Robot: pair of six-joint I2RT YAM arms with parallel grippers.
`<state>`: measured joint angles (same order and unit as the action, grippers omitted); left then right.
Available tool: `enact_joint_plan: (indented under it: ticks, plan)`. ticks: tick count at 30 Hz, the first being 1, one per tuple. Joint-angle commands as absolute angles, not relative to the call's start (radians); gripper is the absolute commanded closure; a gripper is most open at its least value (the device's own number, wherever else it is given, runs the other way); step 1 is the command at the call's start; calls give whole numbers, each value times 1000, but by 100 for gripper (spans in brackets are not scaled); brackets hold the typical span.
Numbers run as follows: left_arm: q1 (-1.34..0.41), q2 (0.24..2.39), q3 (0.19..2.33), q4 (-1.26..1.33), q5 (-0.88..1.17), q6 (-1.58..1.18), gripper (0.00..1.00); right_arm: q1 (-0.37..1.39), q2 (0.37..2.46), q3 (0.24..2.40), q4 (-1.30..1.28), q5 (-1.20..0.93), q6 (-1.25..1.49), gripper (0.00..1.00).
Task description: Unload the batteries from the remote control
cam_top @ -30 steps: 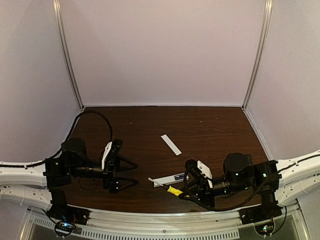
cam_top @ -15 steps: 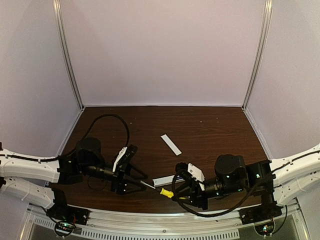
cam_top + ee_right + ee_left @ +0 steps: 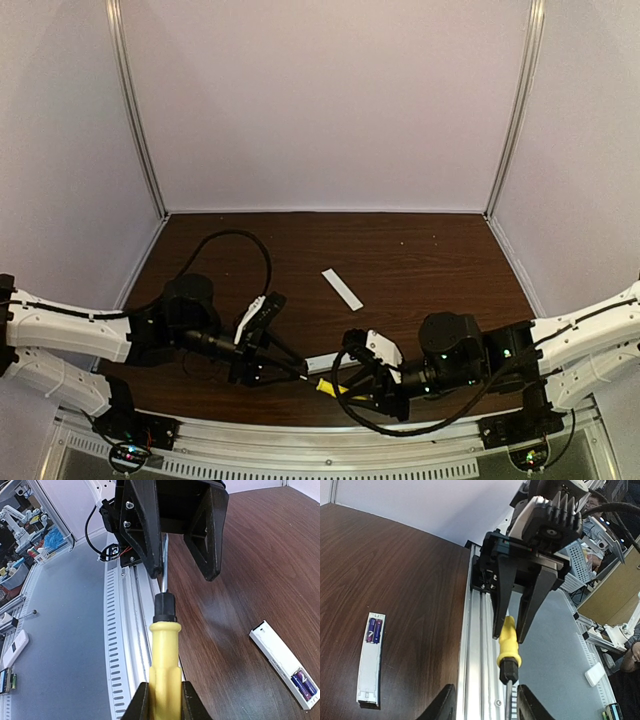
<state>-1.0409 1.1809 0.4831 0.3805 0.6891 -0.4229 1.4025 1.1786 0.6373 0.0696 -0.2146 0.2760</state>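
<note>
The white remote control (image 3: 369, 666) lies flat on the dark table with its recess open. Two purple-blue batteries (image 3: 373, 630) sit side by side at one end of it; the right wrist view shows the batteries (image 3: 304, 684) in the remote control (image 3: 277, 655) too. My right gripper (image 3: 165, 702) is shut on the yellow handle of a screwdriver (image 3: 165, 645), held level over the table's near edge. My left gripper (image 3: 485, 711) faces it, open, its jaws on either side of the thin metal shaft (image 3: 508, 700).
A thin flat white cover strip (image 3: 342, 289) lies apart, farther back on the table (image 3: 420, 260). The aluminium rail (image 3: 477, 655) along the near table edge runs right under the screwdriver. White walls enclose the sides and back.
My left arm swung right to the screwdriver and its jaws narrowed around the shaft. My right arm carried the screwdriver left toward it.
</note>
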Motion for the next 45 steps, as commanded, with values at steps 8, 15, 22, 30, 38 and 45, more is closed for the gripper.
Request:
enact_joint_plan:
  ticks: [8,15,22,30,38,45]
  plan:
    - [-1045,1209,513,430,719,-422,62,1408,1201,678,82,-175,279,100]
    - [-1045,1221,519,428,726,-422,70,1407,1217,687,80,-174,279,100]
    - [-1044,1228,525,417,721,-417,78,1407,1230,699,77,-163,278,100]
    - [-1044,1214,526,404,699,-416,100,1408,1228,694,93,-130,284,100]
    - [-1044,1177,517,394,650,-419,100,1407,1201,679,103,-19,322,37]
    - [-1044,1111,489,414,602,-431,100,1405,1150,576,278,113,450,7]
